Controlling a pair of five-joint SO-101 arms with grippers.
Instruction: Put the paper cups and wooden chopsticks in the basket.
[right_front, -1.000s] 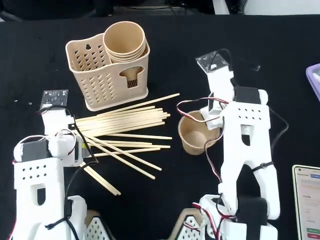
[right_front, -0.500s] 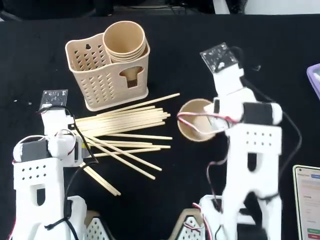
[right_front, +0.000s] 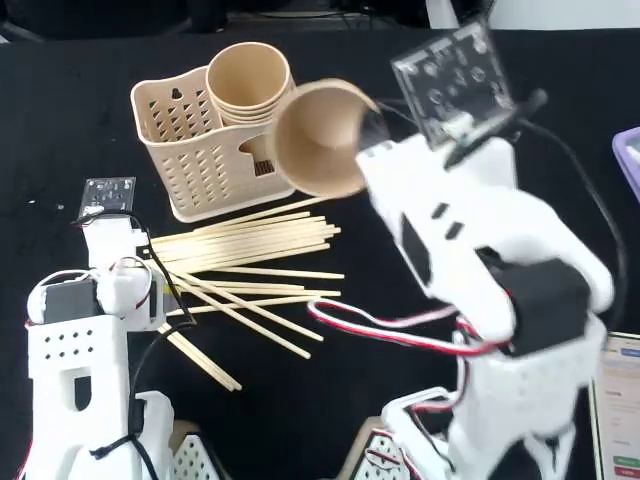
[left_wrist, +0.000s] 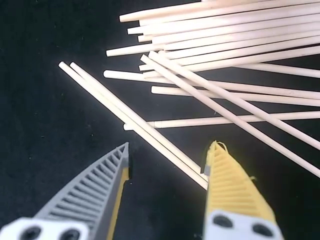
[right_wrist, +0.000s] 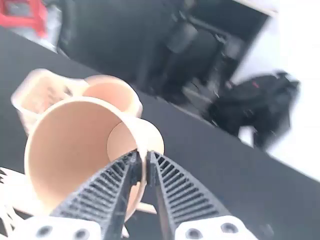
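Observation:
My right gripper (right_wrist: 143, 161) is shut on the rim of a paper cup (right_wrist: 80, 150), held high in the air on its side with its mouth facing away from the basket. From above, that paper cup (right_front: 322, 137) hangs just right of the beige basket (right_front: 190, 150), which holds a stack of paper cups (right_front: 249, 78). Wooden chopsticks (right_front: 250, 260) lie scattered on the black table in front of the basket. My left gripper (left_wrist: 167, 157) is open, hovering low over the chopsticks (left_wrist: 215, 75), with two parallel sticks running between its fingers.
A phone (right_front: 618, 400) lies at the right edge of the table, and a purple object (right_front: 629, 150) sits at the far right. A dark bag (right_wrist: 255, 107) and chair legs stand beyond the table's far edge.
My right arm has lifted the paper cup off the table and swung it up and left to beside the basket. The left arm has stayed still.

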